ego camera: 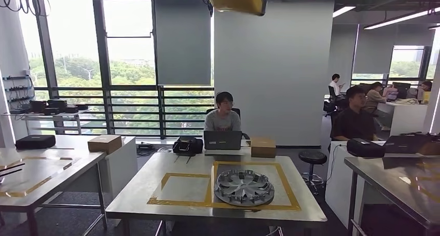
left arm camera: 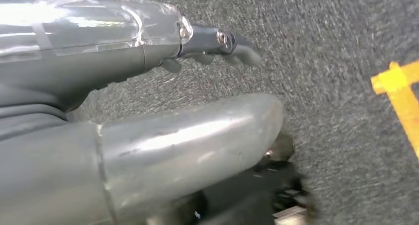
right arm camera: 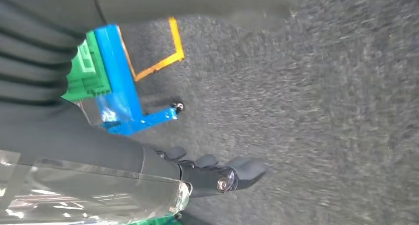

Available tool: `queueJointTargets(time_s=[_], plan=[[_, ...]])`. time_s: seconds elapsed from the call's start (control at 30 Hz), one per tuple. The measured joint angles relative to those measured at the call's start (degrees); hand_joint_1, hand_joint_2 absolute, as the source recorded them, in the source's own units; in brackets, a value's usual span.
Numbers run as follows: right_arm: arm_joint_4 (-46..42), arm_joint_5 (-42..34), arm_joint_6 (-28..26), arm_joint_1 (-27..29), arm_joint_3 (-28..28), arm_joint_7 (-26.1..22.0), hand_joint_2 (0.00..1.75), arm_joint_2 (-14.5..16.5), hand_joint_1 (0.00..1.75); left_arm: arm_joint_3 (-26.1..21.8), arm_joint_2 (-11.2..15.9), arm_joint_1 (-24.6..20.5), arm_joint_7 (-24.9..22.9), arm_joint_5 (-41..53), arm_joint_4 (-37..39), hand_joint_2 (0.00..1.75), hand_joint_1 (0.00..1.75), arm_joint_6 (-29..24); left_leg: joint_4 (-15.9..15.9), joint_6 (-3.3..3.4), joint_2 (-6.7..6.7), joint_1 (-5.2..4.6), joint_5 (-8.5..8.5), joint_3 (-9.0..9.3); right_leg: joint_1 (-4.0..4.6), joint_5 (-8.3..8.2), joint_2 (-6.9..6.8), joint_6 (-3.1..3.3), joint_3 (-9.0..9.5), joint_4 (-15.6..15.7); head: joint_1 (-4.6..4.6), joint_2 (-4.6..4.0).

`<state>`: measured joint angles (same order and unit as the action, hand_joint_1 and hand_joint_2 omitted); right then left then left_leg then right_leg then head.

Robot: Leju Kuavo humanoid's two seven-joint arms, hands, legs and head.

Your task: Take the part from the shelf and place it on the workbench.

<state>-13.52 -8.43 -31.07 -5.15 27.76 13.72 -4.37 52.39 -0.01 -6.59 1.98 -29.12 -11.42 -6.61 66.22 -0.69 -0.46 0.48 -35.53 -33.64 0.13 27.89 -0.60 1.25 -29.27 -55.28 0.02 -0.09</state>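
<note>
- Part (ego camera: 244, 187) already lies on the counter (ego camera: 171, 207), inside its yellow tape frame (ego camera: 288, 190).
- Left hand (left arm camera: 217, 44) and right hand (right arm camera: 217, 173) hang empty, fingers loose, above the carpet (right arm camera: 321, 111); placing looks done.

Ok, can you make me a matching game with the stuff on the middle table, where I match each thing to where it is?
Things:
1. hubcap
2. laptop
3. cardboard box
4. black bag

Places:
A. at the table's far edge, right of the laptop
B. inside the right-hand yellow tape square, near the front
C. at the far edge, in front of the seated person
D. at the far edge, left of the laptop

Pairs: 1-B, 2-C, 3-A, 4-D
</note>
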Motion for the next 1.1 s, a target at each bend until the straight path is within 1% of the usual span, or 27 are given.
queueJointTargets(time_s=[0.03,0.07,0.1,0.13,0.17,0.23,0.27,0.3,0.37,0.4,0.43,0.5,0.53,0.57,0.6,0.63,0.67,0.7,0.77,0.8,0.87,0.9,0.93,1.0,1.03,1.07,1.1], plan=[[0.0,0.0,0.0,0.0,0.0,0.1,0.0,0.0,0.0,0.1,0.0,0.1,-0.1,0.4,0.0,0.0,0.0,0.0,3.9,0.06,-0.21,-0.02,-1.84,-1.78,0.1,-0.19,0.67,0.14,-0.36,-0.1,-0.03,0.0],[0.0,-0.1,0.1,0.0,0.0,0.2,0.0,0.0,0.0,0.2,0.0,0.2,-0.4,1.0,0.0,0.0,0.0,0.0,6.9,0.11,-0.1,-0.02,-2.79,-3.11,0.2,-0.34,1.41,0.2,-0.69,-0.2,-0.03,0.0],[0.1,-0.1,0.1,0.0,0.0,0.3,0.0,-0.1,0.0,0.4,0.0,0.2,-0.8,1.7,0.0,0.0,0.0,0.0,7.8,0.19,0.04,-0.02,-2.51,-3.51,0.25,-0.44,2.18,0.2,-0.97,-0.5,-0.03,0.0],[0.1,-0.3,0.1,0.1,0.0,0.4,0.0,-0.1,0.0,0.7,0.0,0.2,-1.3,2.4,0.0,0.0,0.0,0.0,6.5,0.29,-0.01,-0.01,-1.1,-2.82,0.28,-0.47,2.95,0.15,-1.18,-0.8,-0.02,0.0],[0.1,-0.4,0.1,0.2,0.0,0.5,0.0,-0.1,0.0,1.1,0.0,0.2,-2.0,3.2,0.0,0.0,0.0,0.0,3.3,0.44,-0.64,0.02,1.06,-1.18,0.26,-0.43,3.71,0.07,-1.33,-1.1,-0.02,0.0],[0.3,-0.6,0.0,0.1,0.0,0.6,0.0,-0.1,0.0,1.8,0.0,0.1,-3.2,4.6,0.0,0.0,0.0,0.0,-3.9,0.78,-4.52,0.33,4.05,2.3,0.19,-0.21,5.17,-0.3,-1.86,-2.1,0.0,-0.01],[0.3,-0.7,0.0,0.0,0.0,0.6,0.0,-0.2,0.0,2.1,0.1,0.1,-3.7,5.0,0.0,0.0,0.0,0.0,-6.1,0.86,-6.1,0.41,4.62,3.3,0.09,-0.18,5.94,-0.65,-2.3,-2.5,0.01,0.01],[0.3,-0.7,0.0,0.0,0.0,0.6,0.0,-0.3,0.0,2.4,0.1,0.1,-4.0,5.4,0.0,0.0,0.0,0.0,-6.9,0.93,-6.91,0.42,4.54,3.62,-0.05,-0.25,6.8,-1.06,-2.77,-2.7,0.01,0.02],[0.3,-0.7,0.0,-0.1,0.0,0.6,0.0,-0.4,0.0,3.1,0.1,0.1,-4.6,6.3,0.0,0.0,0.0,0.0,-7.2,1.17,-5.2,0.35,4.77,3.63,-0.34,-0.66,8.51,-1.91,-3.51,-2.7,0.03,0.07],[0.3,-0.7,0.0,0.0,0.0,0.6,0.0,-0.5,0.0,3.5,0.1,0.0,-5.0,6.9,0.0,0.0,0.0,0.0,-7.4,1.43,-4.14,0.41,4.94,3.64,-0.32,-0.49,7.92,-2.25,-3.86,-3.1,0.04,0.07],[0.3,-0.7,0.0,-0.1,0.0,0.7,0.0,-0.6,0.0,4.0,0.1,0.0,-5.4,7.6,0.0,0.0,0.0,0.0,-7.6,1.68,-2.97,0.51,5.09,3.65,-0.26,0.31,6.46,-2.6,-4.54,-4.3,0.08,0.08],[0.3,-0.7,0.0,-0.3,0.0,0.7,0.0,-0.7,0.0,5.1,0.1,-0.1,-6.2,8.6,0.0,0.0,0.0,0.0,-7.7,1.94,-0.61,0.5,5.21,3.59,-0.21,3.68,2.4,-3.25,-7.33,-10.1,0.15,0.07],[0.3,-0.7,0.0,-0.3,0.0,0.7,0.0,-0.8,0.0,5.7,0.1,0.0,-6.5,9.0,0.0,0.0,0.0,0.0,-7.7,1.96,0.59,0.45,5.18,3.49,-0.35,5.56,1.39,-3.57,-9.17,-14.0,0.16,0.08],[0.3,-0.7,0.0,-0.3,0.0,0.7,0.0,-0.8,0.0,6.2,0.2,0.0,-6.8,9.4,0.0,0.0,0.0,0.0,-7.7,1.94,1.73,0.42,5.16,3.37,-0.52,6.73,0.96,-3.8,-10.63,-17.1,0.16,0.07],[0.4,-0.7,0.0,-0.2,0.0,0.7,0.0,-0.8,0.0,6.7,0.2,0.0,-7.0,9.8,0.1,0.0,0.0,0.0,-7.7,1.91,2.76,0.42,5.13,3.28,-0.68,6.88,0.74,-3.94,-11.2,-18.6,0.12,0.07],[0.4,-0.7,0.0,0.0,0.0,0.7,0.0,-0.8,0.0,7.2,0.3,-0.1,-7.2,10.1,0.1,0.0,0.0,0.0,-7.7,1.86,3.65,0.43,5.09,3.22,-0.82,5.93,0.56,-3.98,-10.61,-17.9,0.1,0.07],[0.4,-0.7,0.0,0.2,0.0,0.6,0.0,-0.8,0.0,7.7,0.2,-0.2,-7.3,10.3,0.0,0.0,0.0,0.0,-7.7,1.78,4.37,0.44,5.05,3.24,-0.9,4.17,0.19,-3.89,-8.83,-14.8,0.09,0.07],[0.5,-0.8,-0.1,0.3,0.0,0.6,0.0,-0.9,0.0,8.1,0.2,-0.3,-7.5,10.6,0.0,0.0,0.0,0.0,-7.7,1.69,4.96,0.44,5.02,3.32,-0.84,2.32,-0.71,-3.63,-6.36,-10.6,0.09,0.07],[0.5,-1.1,-0.1,0.2,0.0,0.6,0.0,-1.1,0.0,8.9,0.0,-0.6,-7.8,11.1,0.0,0.0,0.0,0.0,-7.7,1.28,5.89,0.35,4.93,3.51,-0.33,0.56,-2.84,-2.72,-2.63,-3.8,0.1,0.07],[0.5,-1.4,-0.1,0.1,0.0,0.6,0.0,-1.2,0.0,9.3,-0.1,-0.7,-8.0,11.4,0.0,0.0,0.0,0.0,-7.8,0.98,6.26,0.35,4.9,3.61,-0.06,0.56,-3.45,-2.25,-1.94,-2.4,0.09,0.07],[0.5,-2.5,-0.1,0.2,0.0,0.7,0.0,-1.3,0.0,10.0,-0.3,-0.9,-8.5,12.0,0.0,0.0,0.0,0.0,-8.0,0.28,7.02,0.41,4.85,3.96,0.21,0.63,-2.79,-1.48,-1.93,-1.9,0.11,0.07],[0.5,-3.4,-0.1,0.2,-0.1,0.7,0.0,-1.4,0.0,10.3,-0.3,-0.9,-8.9,12.1,0.0,0.0,0.0,0.0,-7.9,-0.09,6.22,0.47,4.62,4.11,0.11,0.39,-2.31,-1.17,-1.75,-1.6,0.09,0.07],[0.6,-4.6,-0.2,0.2,-0.2,0.8,0.0,-1.5,0.0,10.6,-0.4,-1.0,-9.2,12.0,0.0,0.0,0.0,0.0,-7.2,-0.37,4.57,0.51,3.9,3.88,-0.04,0.08,-1.81,-0.81,-1.53,-1.2,0.1,0.07],[0.6,-7.8,-0.6,0.1,-0.8,0.9,0.0,-1.5,0.0,10.9,-0.3,-1.0,-9.8,11.1,0.0,0.0,0.0,0.0,-2.0,-0.64,0.64,0.54,0.71,1.59,-0.3,-0.44,-0.76,-0.23,-1.27,-0.6,0.06,0.08],[0.6,-9.5,-0.8,0.1,-1.2,0.9,0.0,-1.4,0.0,11.0,-0.3,-0.9,-10.0,10.3,0.0,0.0,0.0,0.0,1.9,-0.62,-0.21,0.51,-1.21,-0.33,-0.27,-0.48,-0.1,-0.02,-1.33,-0.6,0.06,0.07],[0.6,-10.9,-1.0,0.1,-1.8,0.9,0.0,-1.4,0.0,11.0,-0.1,-0.7,-10.2,9.5,0.0,0.0,0.0,0.0,5.5,-0.62,-0.26,0.48,-2.51,-2.14,-0.18,-0.47,0.65,0.09,-1.39,-0.7,0.03,0.08],[0.6,-12.0,-1.1,0.1,-2.3,0.8,0.0,-1.4,0.0,11.0,0.0,-0.6,-10.4,8.9,0.0,0.0,0.0,0.0,7.6,-0.61,-0.09,0.48,-2.76,-3.38,-0.09,-0.43,1.47,0.15,-1.4,-0.8,0.03,0.08]])
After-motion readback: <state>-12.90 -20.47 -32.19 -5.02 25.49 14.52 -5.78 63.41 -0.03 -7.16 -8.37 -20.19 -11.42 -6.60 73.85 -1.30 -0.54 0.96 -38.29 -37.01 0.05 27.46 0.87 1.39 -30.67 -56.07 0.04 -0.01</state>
